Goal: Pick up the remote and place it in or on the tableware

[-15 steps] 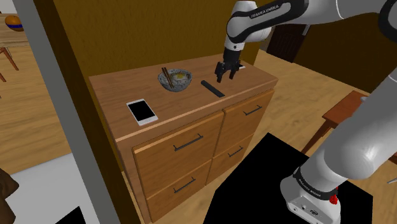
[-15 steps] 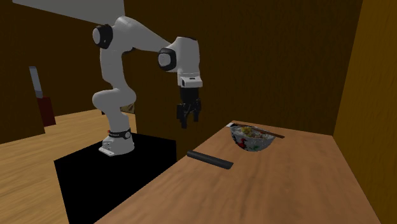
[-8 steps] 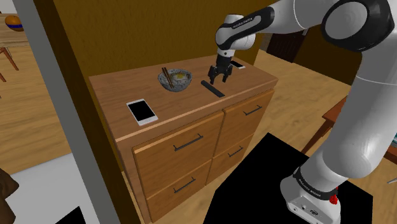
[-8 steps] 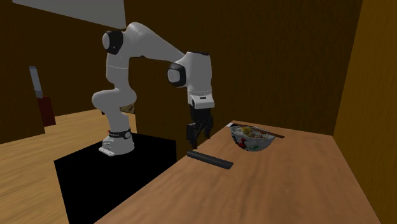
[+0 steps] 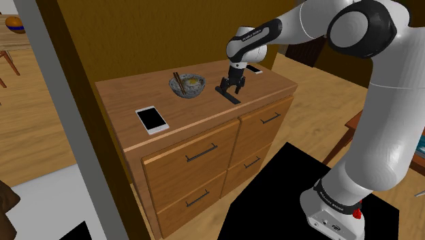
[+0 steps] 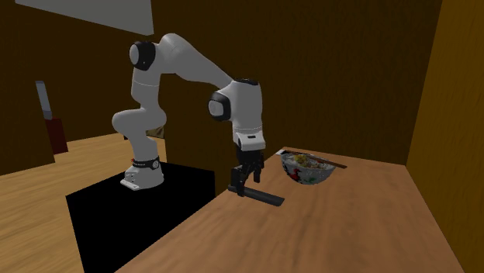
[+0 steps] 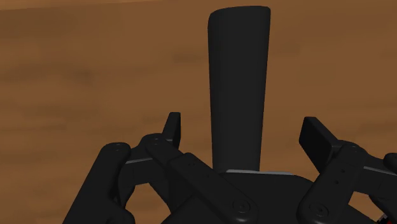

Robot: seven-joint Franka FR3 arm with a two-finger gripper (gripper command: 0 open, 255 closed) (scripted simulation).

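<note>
The white arm [image 5: 368, 102], smooth and rounded with dark joints, bends from its stand down over a wooden dresser [image 5: 184, 170]. The dresser is boxy, with a warm brown grain, a flat top and four drawer fronts, each with a thin dark bar handle. On the top, toward the shoulder view's left, lies a flat white-edged phone [image 5: 152, 118] with a black screen. Behind it stands a round, glassy-looking bowl [image 5: 188, 85] with mixed food inside and dark chopsticks [image 5: 178, 83] leaning on its rim. The remote [image 5: 230, 95] lies flat on the dresser top near the front edge, to the bowl's right in the shoulder view and apart from it. It is a plain matte black slab, long and narrow with rounded ends, and no buttons can be made out. The black gripper [image 5: 230, 84] points down over one end of the remote, its fingers [image 7: 172, 127] spread to either side of the slab with a gap on each side, not touching it.
</note>
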